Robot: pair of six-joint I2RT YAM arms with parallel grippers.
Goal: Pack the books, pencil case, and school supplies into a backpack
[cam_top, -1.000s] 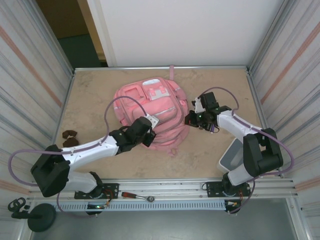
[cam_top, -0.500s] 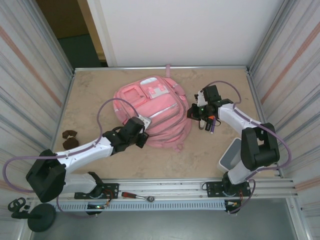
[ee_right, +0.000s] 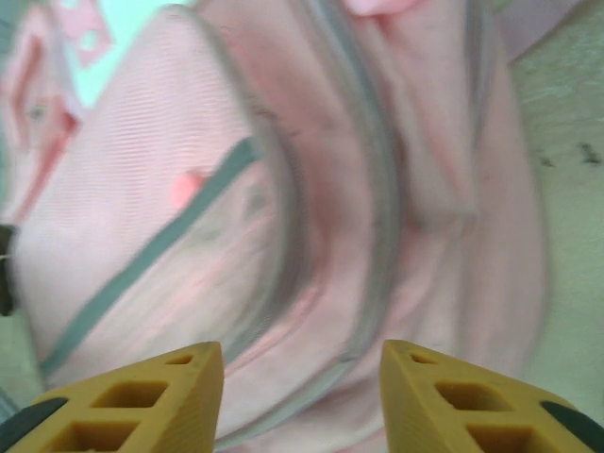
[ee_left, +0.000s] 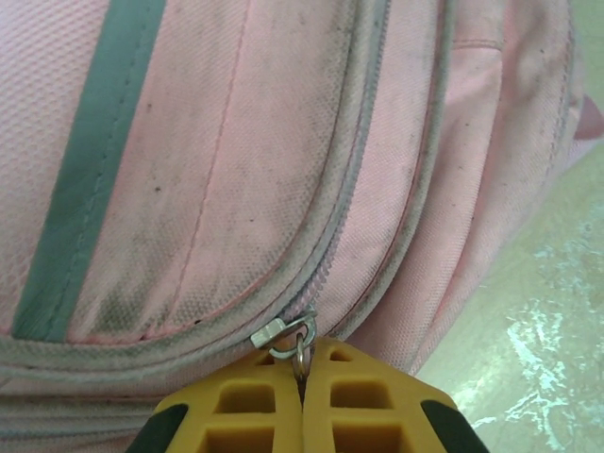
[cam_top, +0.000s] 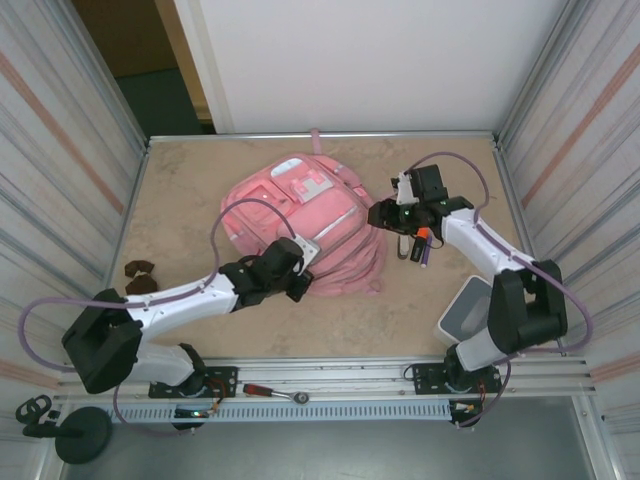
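Fingers (ee_left: 245, 406) of left gripper (ee_left: 302, 363) tight on backpack (ee_left: 189, 189) zip pull (ee_left: 281, 332); right gripper (ee_right: 302, 368) fingers (ee_right: 453, 396) apart, facing it

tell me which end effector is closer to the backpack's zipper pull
Left. The left end effector is clamped on the zipper pull; the right end effector is open beside the backpack.

I'm working in a robotics lab test cell. A beige surface (cam_top: 180, 200) is boxed in by ribbed panel walls (cam_top: 60, 150) and a white back board (cam_top: 380, 60). Two arms (cam_top: 190, 293) are bolted to an aluminium rail (cam_top: 350, 372) along the near edge. A ratchet wrench lies on the rail, and a doorway (cam_top: 140, 60) opens behind the cell.
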